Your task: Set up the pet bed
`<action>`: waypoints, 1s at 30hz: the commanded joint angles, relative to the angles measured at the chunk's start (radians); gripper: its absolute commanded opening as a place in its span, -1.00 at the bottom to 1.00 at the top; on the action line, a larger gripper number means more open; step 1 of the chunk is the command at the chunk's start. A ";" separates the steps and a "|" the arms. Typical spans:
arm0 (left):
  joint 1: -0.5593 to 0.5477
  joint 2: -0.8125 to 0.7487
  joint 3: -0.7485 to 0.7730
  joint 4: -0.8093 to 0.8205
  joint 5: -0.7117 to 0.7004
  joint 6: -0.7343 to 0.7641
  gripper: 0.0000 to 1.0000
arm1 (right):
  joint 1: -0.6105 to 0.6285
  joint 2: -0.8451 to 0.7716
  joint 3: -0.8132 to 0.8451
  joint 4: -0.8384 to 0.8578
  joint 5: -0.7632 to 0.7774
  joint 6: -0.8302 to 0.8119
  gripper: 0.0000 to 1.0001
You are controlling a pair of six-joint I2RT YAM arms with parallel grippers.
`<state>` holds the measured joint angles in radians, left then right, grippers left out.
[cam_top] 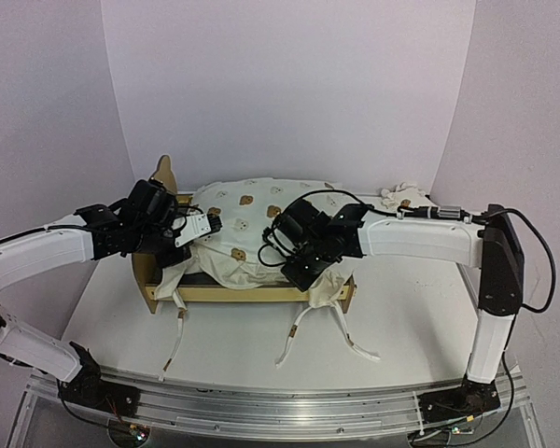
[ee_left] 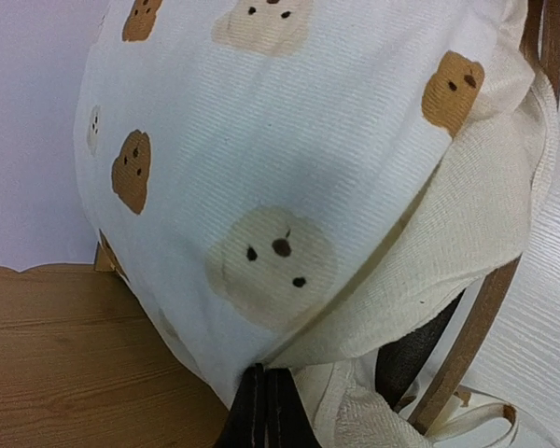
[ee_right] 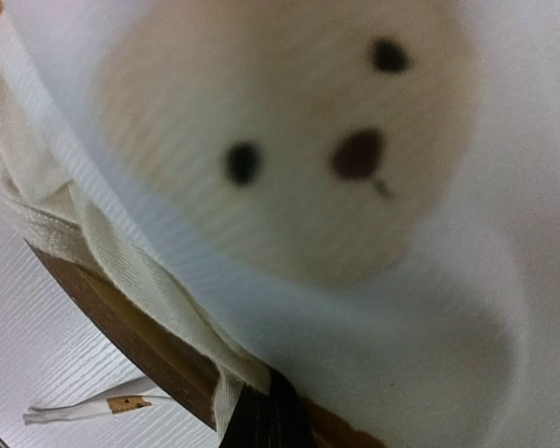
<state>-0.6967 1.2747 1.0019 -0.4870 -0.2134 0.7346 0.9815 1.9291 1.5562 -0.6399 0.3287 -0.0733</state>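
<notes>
Resting across the middle of the white worktop (cam_top: 420, 308): one pet bed (cam_top: 243, 295), light-wood frame, its curved headboard (cam_top: 166, 175) at the left end.

- Cushion (cam_top: 252, 219): cream, bear print, lying over the bed and hiding most of the frame from above. Its tie strings (cam_top: 313, 327) trail off the near rail onto the worktop.
- Pillow (cam_top: 401, 196): small, cream, at the far right of the worktop, apart from the bed. Top view only.
- Left tool (cam_top: 205, 226): at the cushion's left end, beside the headboard. The top view does not show how its jaws stand. The left wrist view shows the two dark fingers (ee_left: 252, 415) pressed together, with the cushion's lower edge pinched at their tips.
- Right tool (cam_top: 301, 273): at the cushion's near right corner, over the near rail. The right wrist view shows its fingers closed, with the cushion's seam running in between them.
- Felt base (ee_left: 415, 350): dark grey, seen under the lifted cushion edge. Left wrist view; a dark strip by the near rail in the top view.
- Right wrist view, close and partly blurred: one bear face fills it. Below lie the wooden rail (ee_right: 121, 327) and one brown-tipped string end on the worktop.
</notes>
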 commanded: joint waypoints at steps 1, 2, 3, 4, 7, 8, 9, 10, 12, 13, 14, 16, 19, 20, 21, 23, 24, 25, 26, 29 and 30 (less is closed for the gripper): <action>0.023 -0.041 0.069 0.039 -0.047 0.012 -1.00 | -0.041 -0.137 0.013 0.000 -0.110 0.049 -1.00; 0.024 -0.044 0.073 0.033 -0.044 0.011 -1.00 | -0.055 -0.165 0.008 -0.001 -0.159 0.063 -1.00; 0.024 -0.048 0.077 0.025 -0.036 0.010 -1.00 | -0.066 -0.187 0.001 -0.001 -0.208 0.081 -1.00; 0.025 -0.053 0.078 0.016 -0.027 0.008 -1.00 | -0.075 -0.208 -0.007 -0.001 -0.258 0.096 -1.00; 0.025 -0.071 0.066 -0.006 -0.006 0.004 -1.00 | -0.095 -0.264 -0.049 -0.001 -0.405 0.124 -1.00; 0.025 -0.077 0.061 -0.007 -0.004 0.004 -1.00 | -0.100 -0.277 -0.067 -0.001 -0.453 0.130 -1.00; 0.025 -0.081 0.056 -0.010 -0.003 0.004 -1.00 | -0.106 -0.291 -0.087 -0.001 -0.493 0.138 -1.00; 0.025 -0.086 0.052 -0.013 -0.003 0.003 -1.00 | -0.109 -0.300 -0.109 -0.001 -0.516 0.148 -1.00; 0.025 -0.091 0.047 -0.022 -0.001 0.001 -1.00 | -0.119 -0.307 -0.144 0.000 -0.560 0.173 -1.00; 0.025 -0.093 0.042 -0.030 0.001 0.003 -1.00 | -0.122 -0.304 -0.154 0.000 -0.574 0.183 -1.00; 0.025 -0.095 0.036 -0.040 0.006 0.008 -1.00 | -0.123 -0.297 -0.160 -0.001 -0.577 0.190 -1.00; 0.025 -0.101 0.020 -0.077 0.046 0.024 -1.00 | -0.123 -0.281 -0.164 -0.007 -0.573 0.205 -0.82; 0.025 -0.107 0.029 -0.222 0.191 0.052 -0.87 | -0.126 -0.276 -0.153 -0.017 -0.540 0.232 -0.32; 0.025 -0.107 0.040 -0.259 0.242 0.055 -0.61 | -0.131 -0.281 -0.147 -0.019 -0.533 0.242 -0.20; 0.025 -0.108 0.050 -0.288 0.276 0.054 -0.41 | -0.142 -0.291 -0.144 -0.020 -0.531 0.255 -0.14; 0.025 -0.113 0.068 -0.319 0.316 0.047 -0.10 | -0.167 -0.323 -0.138 -0.021 -0.516 0.288 -0.04; 0.025 -0.114 0.078 -0.315 0.318 0.036 -0.01 | -0.181 -0.343 -0.136 -0.021 -0.499 0.307 -0.01; 0.025 -0.113 0.094 -0.304 0.314 0.018 0.07 | -0.198 -0.361 -0.136 -0.022 -0.476 0.332 0.02; 0.025 -0.111 0.112 -0.290 0.307 -0.002 0.14 | -0.220 -0.379 -0.138 -0.023 -0.449 0.360 0.05; 0.025 -0.080 0.185 -0.257 0.274 -0.082 0.27 | -0.286 -0.416 -0.159 -0.043 -0.339 0.462 0.12; 0.025 -0.058 0.217 -0.244 0.241 -0.117 0.32 | -0.304 -0.419 -0.167 -0.061 -0.304 0.486 0.14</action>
<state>-0.6769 1.1968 1.0765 -0.7755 0.0466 0.7299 0.7505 1.5995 1.3956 -0.6631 -0.1279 0.2658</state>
